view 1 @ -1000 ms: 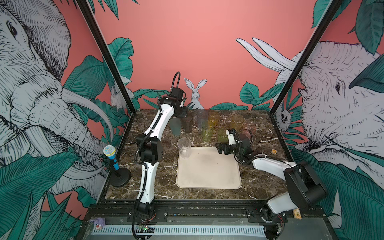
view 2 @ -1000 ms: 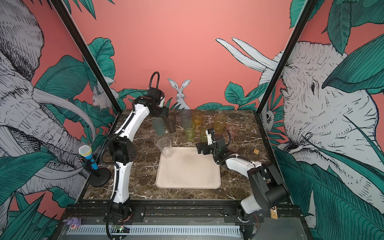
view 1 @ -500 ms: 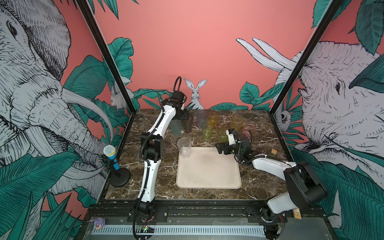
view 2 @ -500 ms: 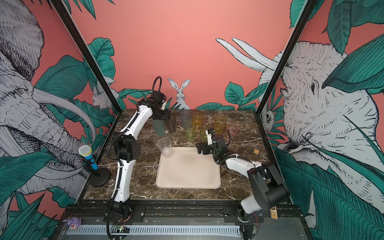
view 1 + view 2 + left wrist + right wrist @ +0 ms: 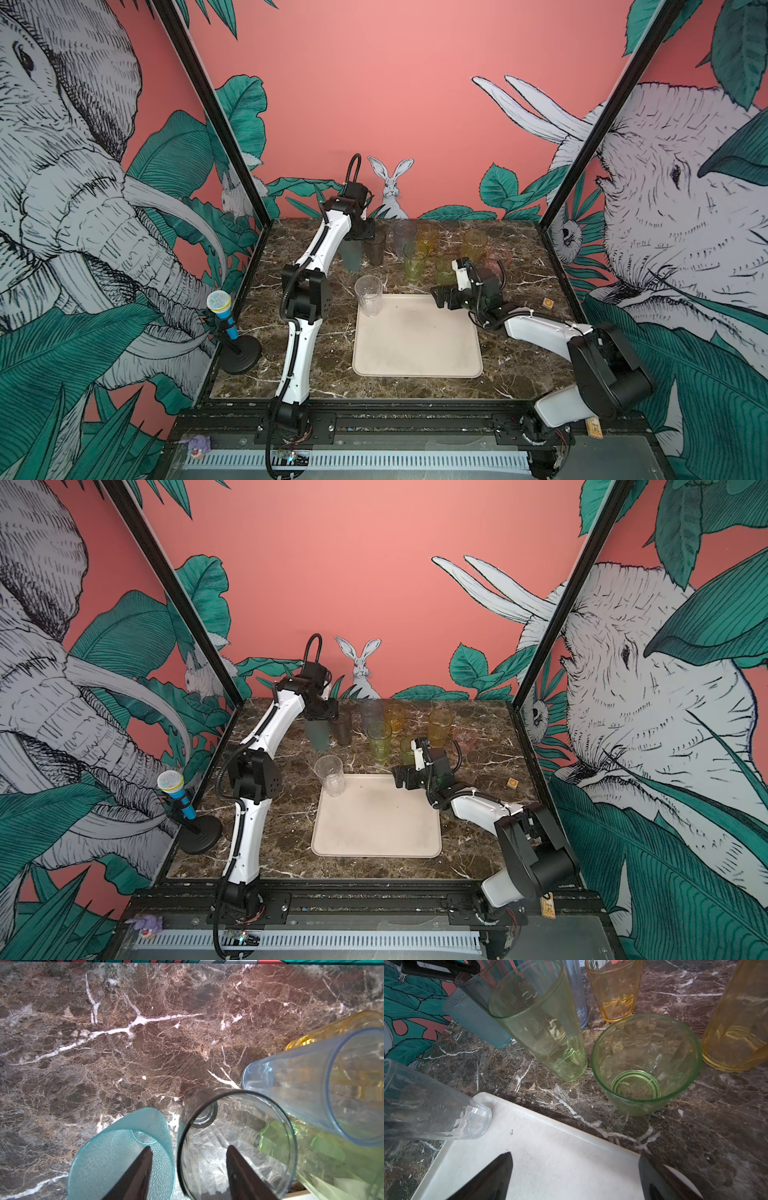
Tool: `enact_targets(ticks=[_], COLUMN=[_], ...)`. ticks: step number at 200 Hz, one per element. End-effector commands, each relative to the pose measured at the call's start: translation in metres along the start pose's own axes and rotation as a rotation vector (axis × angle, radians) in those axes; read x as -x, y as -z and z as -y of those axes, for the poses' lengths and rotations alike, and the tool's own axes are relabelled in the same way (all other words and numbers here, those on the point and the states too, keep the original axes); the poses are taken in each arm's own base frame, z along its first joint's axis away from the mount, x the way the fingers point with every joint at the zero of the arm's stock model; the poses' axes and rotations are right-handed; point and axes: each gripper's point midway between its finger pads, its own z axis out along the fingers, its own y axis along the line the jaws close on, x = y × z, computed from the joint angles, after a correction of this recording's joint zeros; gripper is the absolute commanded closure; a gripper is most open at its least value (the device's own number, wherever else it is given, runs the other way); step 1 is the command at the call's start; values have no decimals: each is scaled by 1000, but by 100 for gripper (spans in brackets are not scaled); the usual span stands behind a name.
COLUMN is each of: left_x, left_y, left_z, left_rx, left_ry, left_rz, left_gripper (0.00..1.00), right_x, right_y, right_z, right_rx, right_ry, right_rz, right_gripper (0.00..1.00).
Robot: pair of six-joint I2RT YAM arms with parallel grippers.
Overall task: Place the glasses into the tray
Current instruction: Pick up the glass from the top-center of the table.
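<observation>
All nine glasses (image 5: 379, 739) stand upright, mouths up, long axes vertical. The clear tumbler (image 5: 368, 293) is on the tray (image 5: 415, 353), in its back-left corner. The tinted ones cluster off the tray near the worktop's (image 5: 519, 374) back edge.

Since a second ago the left arm (image 5: 328, 241) has sunk slightly; nothing else has shifted. It stretches to the back-left corner. The left pincer (image 5: 188, 1147) points down, jaws apart, with one finger over the teal tumbler (image 5: 108, 1157) and one over the smoky grey tumbler (image 5: 253, 1126), gripping neither.

The right arm (image 5: 536, 328) lies low. The right pincer (image 5: 574, 1155) is spread wide and empty over the tray's back edge.
</observation>
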Motion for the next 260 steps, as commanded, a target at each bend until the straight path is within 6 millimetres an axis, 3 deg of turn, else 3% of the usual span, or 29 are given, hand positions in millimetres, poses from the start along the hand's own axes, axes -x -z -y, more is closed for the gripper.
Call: enact_targets(ticks=[1,66,158,260], left_x=[8,10,9,8], left_y=[7,0,-7,0], left_z=[1,5,5,7], left_rx=[-15,-39,-41,-52], left_ry=[17,28,49,55], left_rz=[24,27,21,17], left_gripper=[45,66,73,97], right_x=[18,17,17,17], right_y=[3,2,2,2], right_z=[-8,-7,-7,-7], right_rx=[19,16,13,13], right_ry=[7,8,8,7], right_rz=[44,36,28,26], right_gripper=[3,3,3,3])
